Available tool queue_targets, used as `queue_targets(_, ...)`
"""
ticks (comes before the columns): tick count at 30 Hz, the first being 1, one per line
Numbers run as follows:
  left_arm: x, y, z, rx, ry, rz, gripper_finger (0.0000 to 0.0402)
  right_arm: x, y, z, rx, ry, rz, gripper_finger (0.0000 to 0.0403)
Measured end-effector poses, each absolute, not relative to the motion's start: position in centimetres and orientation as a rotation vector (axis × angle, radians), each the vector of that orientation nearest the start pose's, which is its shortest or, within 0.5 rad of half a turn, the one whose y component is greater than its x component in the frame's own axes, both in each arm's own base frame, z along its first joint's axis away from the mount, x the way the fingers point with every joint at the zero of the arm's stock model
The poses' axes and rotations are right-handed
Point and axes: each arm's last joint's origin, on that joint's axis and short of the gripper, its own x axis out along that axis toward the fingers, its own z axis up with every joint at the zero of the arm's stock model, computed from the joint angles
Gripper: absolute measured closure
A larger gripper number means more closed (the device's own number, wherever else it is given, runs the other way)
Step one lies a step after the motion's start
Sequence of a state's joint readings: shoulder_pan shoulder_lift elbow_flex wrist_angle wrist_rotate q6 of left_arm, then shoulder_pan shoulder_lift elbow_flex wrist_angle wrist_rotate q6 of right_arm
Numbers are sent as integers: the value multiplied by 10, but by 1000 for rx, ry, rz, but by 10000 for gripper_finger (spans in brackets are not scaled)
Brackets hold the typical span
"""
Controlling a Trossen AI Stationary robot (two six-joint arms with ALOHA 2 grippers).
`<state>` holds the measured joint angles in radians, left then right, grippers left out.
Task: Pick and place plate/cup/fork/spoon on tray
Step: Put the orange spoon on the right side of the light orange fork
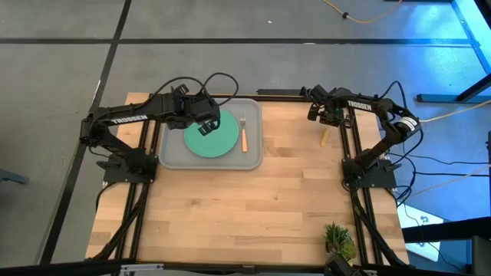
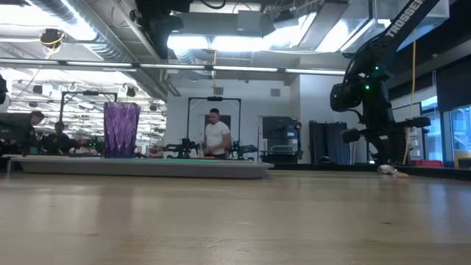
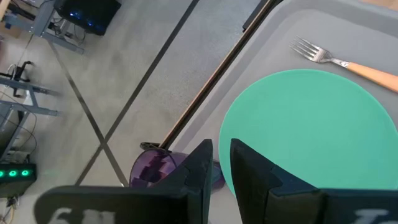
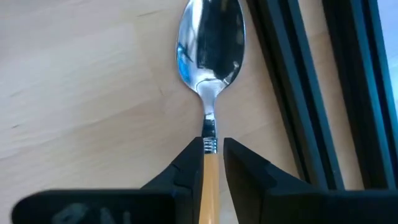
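On grey rectangular tray (image 1: 170, 157): teal plate (image 1: 211, 140), orange-handled fork (image 1: 243, 135), purple cup (image 2: 121, 129). Left gripper (image 3: 221, 163) jaws slightly apart, holding nothing. Remaining: orange-handled spoon (image 4: 210, 68) on table, right gripper (image 4: 214, 153) jaws straddling handle.

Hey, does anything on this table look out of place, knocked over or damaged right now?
Nothing looks spilled or damaged. The teal-green round plate, orange-handled fork and translucent purple cup sit neatly on the grey rectangular tray. Only the orange-handled spoon lies off it on the wooden table, between the right gripper's fingers.
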<state>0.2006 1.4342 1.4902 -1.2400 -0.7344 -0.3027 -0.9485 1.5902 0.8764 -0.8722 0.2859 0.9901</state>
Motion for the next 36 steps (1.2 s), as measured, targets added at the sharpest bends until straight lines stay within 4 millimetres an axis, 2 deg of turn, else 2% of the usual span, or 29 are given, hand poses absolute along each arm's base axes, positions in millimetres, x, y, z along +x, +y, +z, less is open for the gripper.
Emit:
queue_targets(11, 250, 71, 356, 74, 1038, 984, 351, 130, -194, 133, 1264, 962, -1738, 334)
queue_targets(19, 250, 71, 356, 74, 1038, 984, 351, 130, -195, 131, 1240, 967, -1716, 335)
queue_targets(27, 250, 71, 356, 74, 1038, 984, 351, 130, -193, 128, 1261, 979, -1682, 398)
queue_targets(36, 250, 71, 356, 74, 1038, 984, 351, 135, -198, 134, 1254, 1000, -1619, 402)
